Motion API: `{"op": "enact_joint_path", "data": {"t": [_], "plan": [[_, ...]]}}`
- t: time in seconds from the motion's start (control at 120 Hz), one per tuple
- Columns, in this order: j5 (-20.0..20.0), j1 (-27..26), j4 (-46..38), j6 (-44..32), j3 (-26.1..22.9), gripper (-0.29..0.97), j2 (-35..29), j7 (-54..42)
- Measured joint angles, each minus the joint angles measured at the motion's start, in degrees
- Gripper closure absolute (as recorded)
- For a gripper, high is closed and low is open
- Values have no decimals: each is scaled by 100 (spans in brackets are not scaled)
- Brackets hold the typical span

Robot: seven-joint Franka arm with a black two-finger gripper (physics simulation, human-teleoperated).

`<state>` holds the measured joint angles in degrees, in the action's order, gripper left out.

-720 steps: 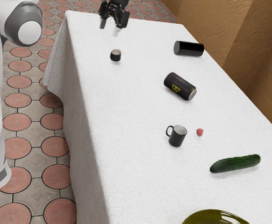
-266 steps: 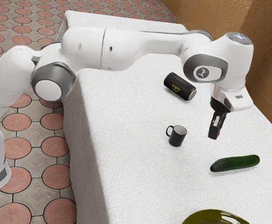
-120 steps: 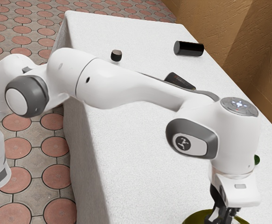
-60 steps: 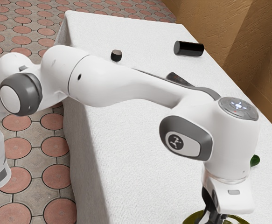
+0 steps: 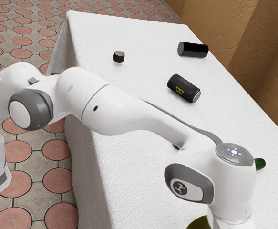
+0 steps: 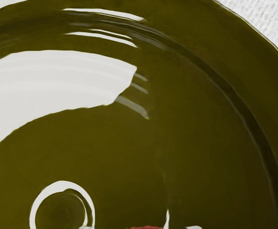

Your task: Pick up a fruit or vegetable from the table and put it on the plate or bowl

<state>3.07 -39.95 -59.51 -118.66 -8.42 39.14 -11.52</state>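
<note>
A glossy olive-green plate (image 6: pixel 200 143) lies close under my hand in the wrist view. A thin red sliver, the small red fruit (image 6: pixel 148 227), shows at that view's lower edge, over the plate. In the exterior view the plate's rim (image 5: pixel 199 223) peeks out at the bottom edge beneath my wrist. My arm covers the table's near right part. The dark green cucumber's tip (image 5: pixel 259 163) sticks out just behind my wrist joint.
A black can with a yellow mark (image 5: pixel 184 88) lies on its side mid-table. A plain black can (image 5: pixel 193 49) lies further back. A small dark cylinder (image 5: pixel 118 57) stands near the far left. The table's left edge drops to a tiled floor (image 5: pixel 19 81).
My arm has sunk lower over the plate and the gripper has dropped below the exterior view's bottom edge. The yellow-marked can, covered before, is uncovered again.
</note>
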Motion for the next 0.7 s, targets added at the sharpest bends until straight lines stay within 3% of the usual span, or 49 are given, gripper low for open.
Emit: {"op": "enact_joint_path", "data": {"t": [0.2,0.325,0.383,0.45,0.5,0.533,0.592,0.7], "plan": [[-31,18,-28,-232,10,23,53,36],[-36,-32,-57,632,571,11,-783,49],[-22,-23,-651,1179,1223,8,-1596,52],[156,7,-1263,1929,2434,6,-3126,54],[763,166,-1276,2542,3159,5,-4405,53],[1141,757,-1228,2863,3600,5,-4943,53],[1502,2085,-1148,3102,4741,4,-5096,56],[1302,2771,-1210,3225,5918,3,-4459,55]]}}
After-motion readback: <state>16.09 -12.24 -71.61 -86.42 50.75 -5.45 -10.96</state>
